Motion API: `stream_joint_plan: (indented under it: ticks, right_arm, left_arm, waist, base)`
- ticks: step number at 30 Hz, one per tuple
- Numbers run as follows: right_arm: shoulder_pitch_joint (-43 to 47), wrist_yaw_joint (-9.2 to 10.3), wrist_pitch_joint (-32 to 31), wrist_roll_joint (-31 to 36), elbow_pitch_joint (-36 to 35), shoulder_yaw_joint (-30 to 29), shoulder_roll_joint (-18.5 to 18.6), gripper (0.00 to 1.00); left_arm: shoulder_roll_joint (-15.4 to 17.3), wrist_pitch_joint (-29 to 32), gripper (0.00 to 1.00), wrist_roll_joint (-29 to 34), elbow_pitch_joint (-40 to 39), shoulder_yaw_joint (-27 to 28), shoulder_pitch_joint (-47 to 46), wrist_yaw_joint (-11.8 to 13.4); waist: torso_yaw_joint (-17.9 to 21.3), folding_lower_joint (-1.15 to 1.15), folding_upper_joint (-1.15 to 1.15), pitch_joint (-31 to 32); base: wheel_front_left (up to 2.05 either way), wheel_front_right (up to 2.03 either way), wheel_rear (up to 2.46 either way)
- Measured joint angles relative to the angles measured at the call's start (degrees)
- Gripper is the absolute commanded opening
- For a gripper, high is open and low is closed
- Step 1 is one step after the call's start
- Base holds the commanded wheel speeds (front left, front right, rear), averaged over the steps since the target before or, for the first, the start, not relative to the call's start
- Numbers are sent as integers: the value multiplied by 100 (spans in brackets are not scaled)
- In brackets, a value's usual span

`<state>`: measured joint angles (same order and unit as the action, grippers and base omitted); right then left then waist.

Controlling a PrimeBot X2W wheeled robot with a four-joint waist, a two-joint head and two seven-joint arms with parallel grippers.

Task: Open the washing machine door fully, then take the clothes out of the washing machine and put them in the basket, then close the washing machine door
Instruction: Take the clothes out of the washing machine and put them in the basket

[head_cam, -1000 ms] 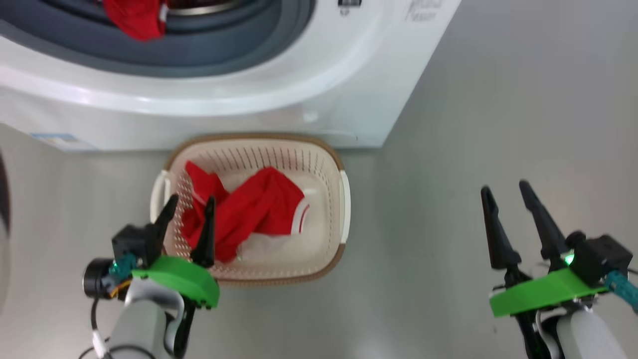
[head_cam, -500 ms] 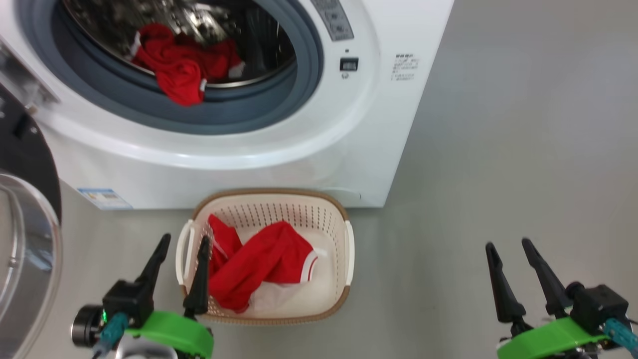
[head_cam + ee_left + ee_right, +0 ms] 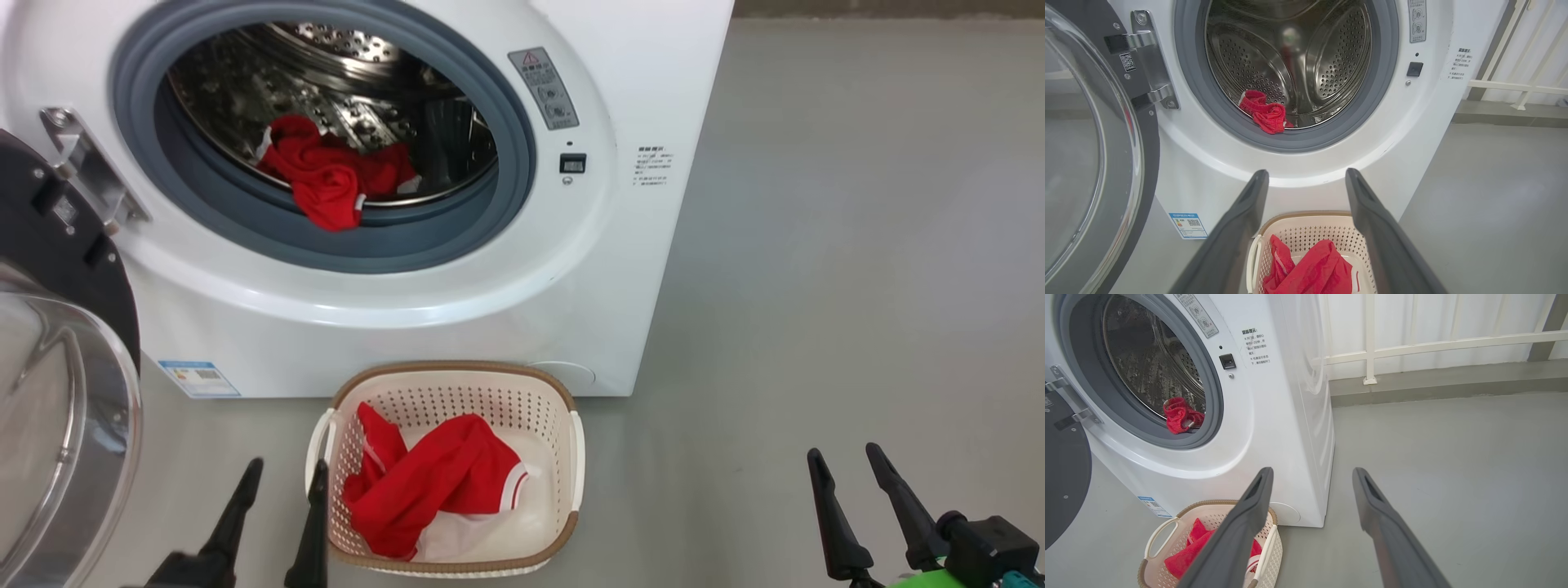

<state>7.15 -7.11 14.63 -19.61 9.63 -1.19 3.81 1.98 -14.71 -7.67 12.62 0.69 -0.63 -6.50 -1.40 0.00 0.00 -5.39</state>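
Far L: washing machine door [image 3: 57, 367] swung wide open, black rim & bulging clear glass toward the head cam, hung on a metal hinge [image 3: 90, 175]. Blue label [image 3: 200, 380] sits on the lower L corner of the washing machine [image 3: 490, 327], a white box on grey floor [image 3: 816, 286].

Low in head view, left gripper [image 3: 286, 465]: fingers spread apart, empty. Its R finger overlaps the L handle of the basket [image 3: 457, 369]; can't tell if they touch. In the L wrist view the basket lies low btwn the two fingers.

Mid: steel drum [image 3: 351, 82] open to view inside the grey rubber ring [image 3: 408, 249]. A red garment [image 3: 326, 175] w/ white trim lies at the drum's front bottom, one fold hanging over the lip onto the ring.

Just in front of the machine, the basket stands upright on the floor, cream w/ brown rim. In it lies a second red garment [image 3: 433, 490], white trim, over a white panel, filling the L side & middle.

R of the opening: small black square [image 3: 573, 163], then printed text [image 3: 653, 166].

Far R, well apart from the basket: right gripper [image 3: 842, 451], fingers spread apart, empty, over floor. Its wrist view shows a white railing [image 3: 1433, 343] beyond the machine's R side.
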Motion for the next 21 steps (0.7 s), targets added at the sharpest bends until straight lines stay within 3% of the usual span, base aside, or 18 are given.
stream_joint_plan:
  ticks: [21]
  right_arm:
    - [202,0,0,-1,-81,-154,-47,100]
  left_arm:
    - [27,0,100,-176,-489,85,442,198]
  waist:
    - [14,0,0,42]
  base:
    - [0,0,0]
